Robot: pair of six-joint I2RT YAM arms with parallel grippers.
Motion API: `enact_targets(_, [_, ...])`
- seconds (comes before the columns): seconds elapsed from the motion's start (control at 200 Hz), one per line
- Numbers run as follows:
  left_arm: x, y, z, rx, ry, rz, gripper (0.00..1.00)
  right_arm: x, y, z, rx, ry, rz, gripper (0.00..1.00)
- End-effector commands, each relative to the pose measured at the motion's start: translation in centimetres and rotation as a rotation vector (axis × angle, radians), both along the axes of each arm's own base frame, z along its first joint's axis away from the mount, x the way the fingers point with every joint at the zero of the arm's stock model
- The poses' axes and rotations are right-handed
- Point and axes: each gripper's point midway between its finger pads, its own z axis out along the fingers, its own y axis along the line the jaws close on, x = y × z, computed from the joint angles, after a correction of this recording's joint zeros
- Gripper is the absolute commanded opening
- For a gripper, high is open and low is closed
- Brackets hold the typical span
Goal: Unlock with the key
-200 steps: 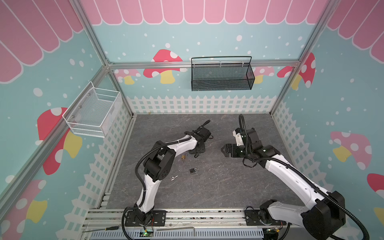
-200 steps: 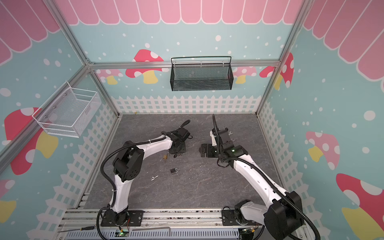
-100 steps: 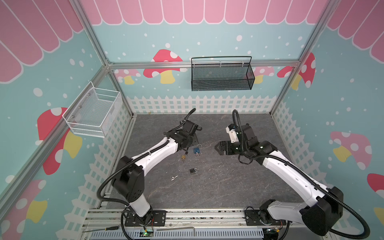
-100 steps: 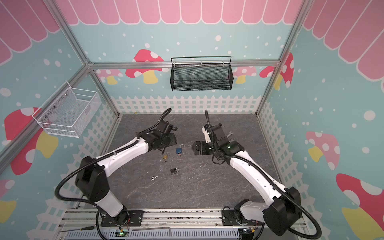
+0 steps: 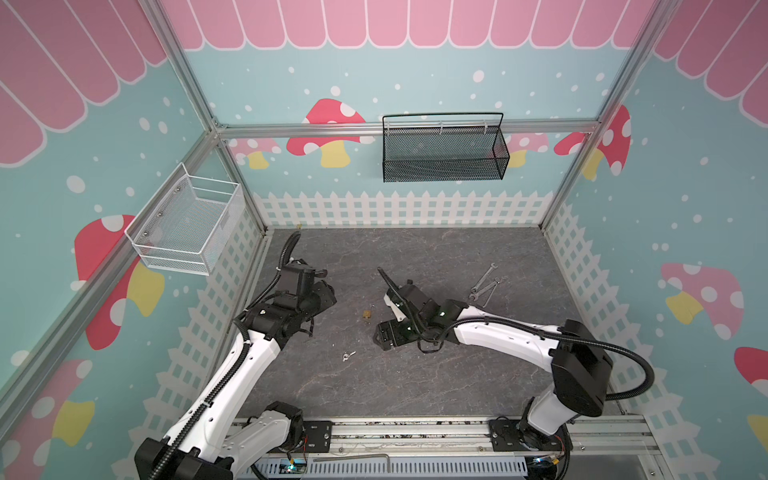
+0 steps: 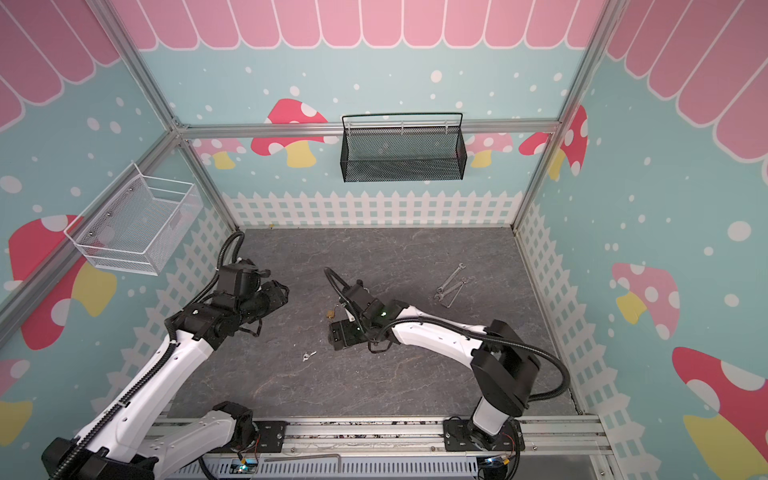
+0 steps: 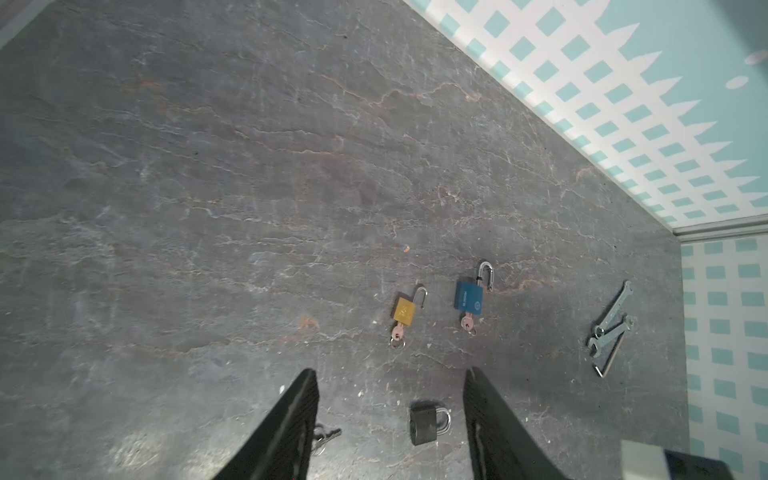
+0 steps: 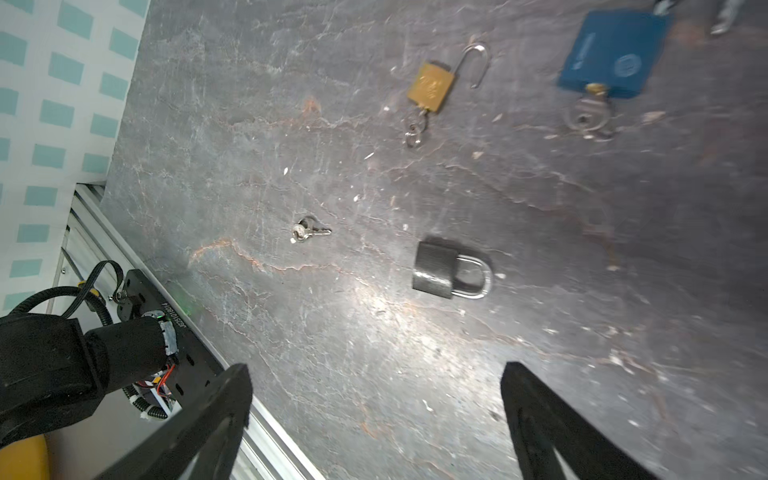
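A black padlock with its shackle shut lies flat on the grey floor; the left wrist view also shows this black padlock. A small loose silver key lies apart from it, toward the front left. My right gripper hovers open above the black padlock and hides it in both top views. My left gripper is open and empty, off to the left. One of its fingers partly covers the key.
A gold padlock lies with its shackle open and a key in it. A blue padlock with a key lies beside it. Wrenches lie at the right. Black basket and white basket hang on the walls.
My left arm has drawn back to the left, leaving the blue padlock on the floor. My right gripper has moved left, toward the front, and down over the black padlock.
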Motion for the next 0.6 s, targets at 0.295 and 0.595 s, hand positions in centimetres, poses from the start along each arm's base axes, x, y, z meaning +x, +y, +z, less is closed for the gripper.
enact_targets(0.295, [-2.9,2.8,-2.8,-0.091,0.112,0.019,0.56,-0.8,9.3,-4.4,-0.031,0.034,-0.041,0.81])
enact_targets(0.595, [-3.6,3.9,-4.0,-0.137,0.126,0.065,0.56,-1.0,10.6,-7.6,-0.087,0.057,-0.032,0.56])
